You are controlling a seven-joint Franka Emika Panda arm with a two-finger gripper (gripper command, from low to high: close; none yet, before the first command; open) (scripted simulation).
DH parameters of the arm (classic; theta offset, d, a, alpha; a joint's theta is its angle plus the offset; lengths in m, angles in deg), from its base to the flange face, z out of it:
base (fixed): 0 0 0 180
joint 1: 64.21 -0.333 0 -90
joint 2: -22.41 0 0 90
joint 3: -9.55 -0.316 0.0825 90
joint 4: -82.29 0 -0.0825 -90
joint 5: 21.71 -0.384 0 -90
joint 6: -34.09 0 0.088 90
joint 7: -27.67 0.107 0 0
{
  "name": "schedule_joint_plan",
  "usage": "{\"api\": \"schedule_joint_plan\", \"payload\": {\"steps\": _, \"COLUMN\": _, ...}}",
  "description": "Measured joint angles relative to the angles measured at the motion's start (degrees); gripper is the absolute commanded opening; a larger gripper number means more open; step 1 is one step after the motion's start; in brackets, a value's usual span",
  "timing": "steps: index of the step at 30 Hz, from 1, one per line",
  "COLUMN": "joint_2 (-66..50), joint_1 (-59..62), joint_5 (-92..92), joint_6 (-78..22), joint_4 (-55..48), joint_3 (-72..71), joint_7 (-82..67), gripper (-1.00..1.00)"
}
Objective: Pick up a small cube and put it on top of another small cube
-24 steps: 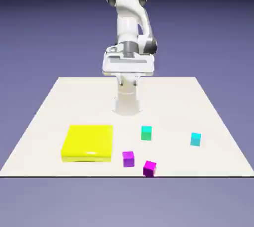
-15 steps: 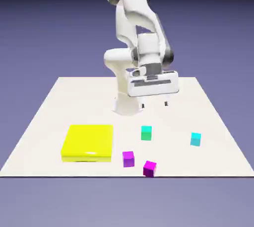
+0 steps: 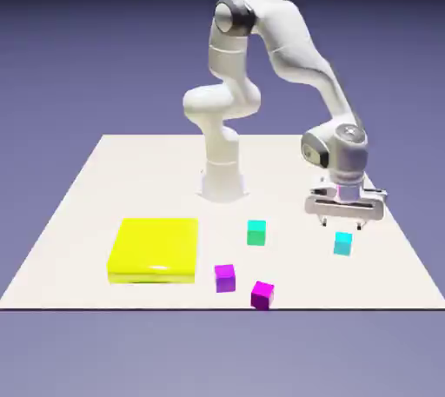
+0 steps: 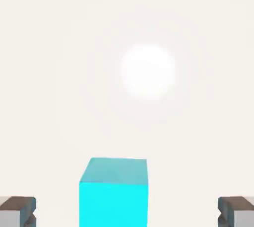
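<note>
Cyan cube (image 3: 343, 244) sits below the open claw (image 3: 343, 223).

The pale desk (image 3: 287, 278) bears the robot's base (image 3: 222, 185) near its far edge, a yellow slab (image 3: 155, 249) toward the near-left corner, a teal cube (image 3: 256, 233), a purple cube (image 3: 225, 279), a magenta cube (image 3: 262, 296) at the near edge, and a cyan cube (image 3: 343, 244) toward the right edge.
</note>
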Motion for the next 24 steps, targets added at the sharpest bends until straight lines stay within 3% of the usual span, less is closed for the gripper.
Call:
{"api": "schedule_joint_plan", "payload": {"steps": 5, "joint_2": -10.37, "joint_1": -3.16, "joint_5": 2.35, "joint_6": 9.36, "joint_4": -1.0, "joint_3": 2.65, "joint_7": 1.29, "gripper": 0.0}}
{"api": "schedule_joint_plan", "payload": {"steps": 6, "joint_2": -10.48, "joint_1": -3.2, "joint_5": 2.37, "joint_6": 9.46, "joint_4": -1.01, "joint_3": 2.68, "joint_7": 1.3, "gripper": -1.0}}
{"api": "schedule_joint_plan", "payload": {"steps": 13, "joint_2": -0.11, "joint_1": -0.03, "joint_5": -0.02, "joint_6": 0.15, "joint_4": -0.01, "joint_3": 0.02, "joint_7": -0.02, "gripper": -1.0}}
{"api": "schedule_joint_plan", "payload": {"steps": 24, "joint_2": 3.4, "joint_1": 19.16, "joint_5": 4.44, "joint_6": -9.86, "joint_4": -3.65, "joint_3": 9.03, "joint_7": -27.38, "gripper": -1.0}}
